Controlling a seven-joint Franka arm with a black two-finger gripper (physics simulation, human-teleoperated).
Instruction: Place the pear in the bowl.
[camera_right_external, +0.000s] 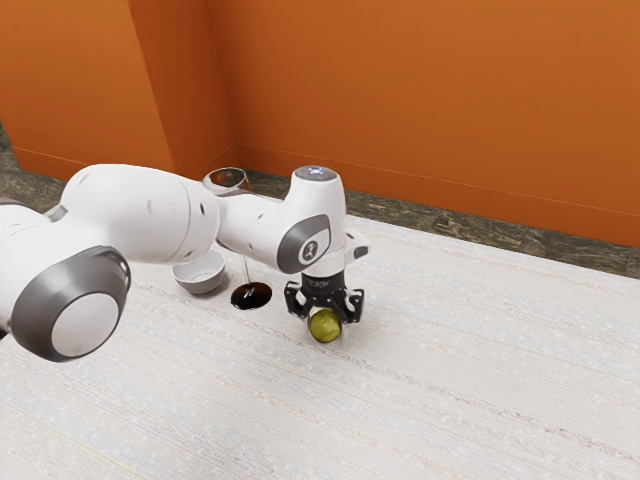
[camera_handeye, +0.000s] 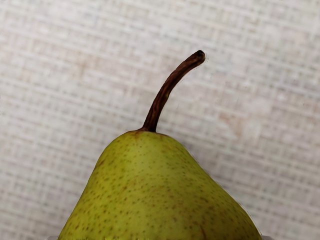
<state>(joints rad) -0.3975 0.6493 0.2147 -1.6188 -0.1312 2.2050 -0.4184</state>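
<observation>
So the pear (camera_right_external: 325, 327) is down at the tool (camera_right_external: 326, 314), well apart from the bowl (camera_right_external: 202, 287). Honestly can't tell if the tool is clamped on it or just sitting around it, and can't tell if there's any air under the pear either. That's my first worry: if it goes up without a proper squeeze, the pear probably gets left behind on the counter (camera_right_external: 460, 390) or rolls off.

Wrist view has the pear lying on its side, stem (camera_handeye: 162, 95) sticking out past the narrow end. It tapers a lot, so a grip too near the neck could squirt it out or let it twist, I'd guess.

Bigger headache imo is the wine glass (camera_right_external: 251, 295). In the exterior view its foot is between the pear and the bowl, close beside the bowl, and the arm (camera_right_external: 150, 215) covers part of the glass. A low straight drag toward the bowl could knock it over. I'd lift high first, then come down centred, because an off-centre drop might land the pear on the rim and tip the bowl.
</observation>
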